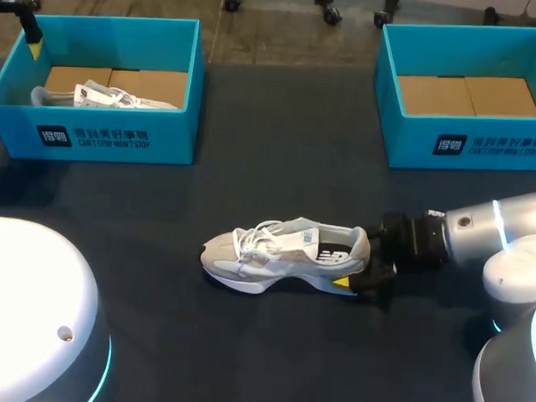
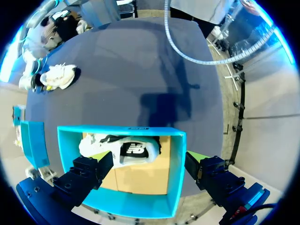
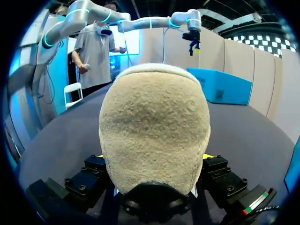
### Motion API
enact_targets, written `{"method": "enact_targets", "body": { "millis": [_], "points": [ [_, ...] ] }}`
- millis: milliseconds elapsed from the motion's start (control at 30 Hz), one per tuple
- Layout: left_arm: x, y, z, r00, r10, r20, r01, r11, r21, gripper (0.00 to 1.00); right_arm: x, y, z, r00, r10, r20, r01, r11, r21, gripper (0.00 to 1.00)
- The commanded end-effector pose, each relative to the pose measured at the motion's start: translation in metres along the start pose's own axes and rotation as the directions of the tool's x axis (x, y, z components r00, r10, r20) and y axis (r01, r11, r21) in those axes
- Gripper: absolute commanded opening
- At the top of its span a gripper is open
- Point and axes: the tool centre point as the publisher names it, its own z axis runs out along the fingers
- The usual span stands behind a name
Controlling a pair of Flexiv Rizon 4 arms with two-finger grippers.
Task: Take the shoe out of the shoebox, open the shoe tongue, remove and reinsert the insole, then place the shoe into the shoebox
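A: Head view: your shoe (image 1: 284, 248) lies in the middle of the table (image 1: 244, 351), heel toward 3 o'clock. Why?
B: Probably so your right end effector (image 1: 358, 269), clamped on the heel, steadies it. Left wrist view: the left end effector (image 2: 149, 157) is wide above the shoebox (image 2: 174, 183). Right wrist view: the heel sits between both fingers (image 3: 219, 178).

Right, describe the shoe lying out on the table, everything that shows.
The shoe is a light grey and white trainer with white laces, a white sole and a white logo on its black insole; its heel looks like fuzzy tan suede. It stands upright on its sole on the dark table, toe towards the left arm's side. The right gripper is shut on the heel, one of its fingers on each side.
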Motion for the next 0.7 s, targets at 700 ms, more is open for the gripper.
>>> {"method": "enact_targets", "body": {
  "millis": [700],
  "points": [
    [-0.107, -0.049, -0.026, -0.17, -0.959, 0.227, 0.983, -0.181, -0.025, 1.0, 0.0, -0.001, 0.001, 1.0, 0.0, 0.002, 0.0, 1.0, 0.003, 0.0]
  ]
}}
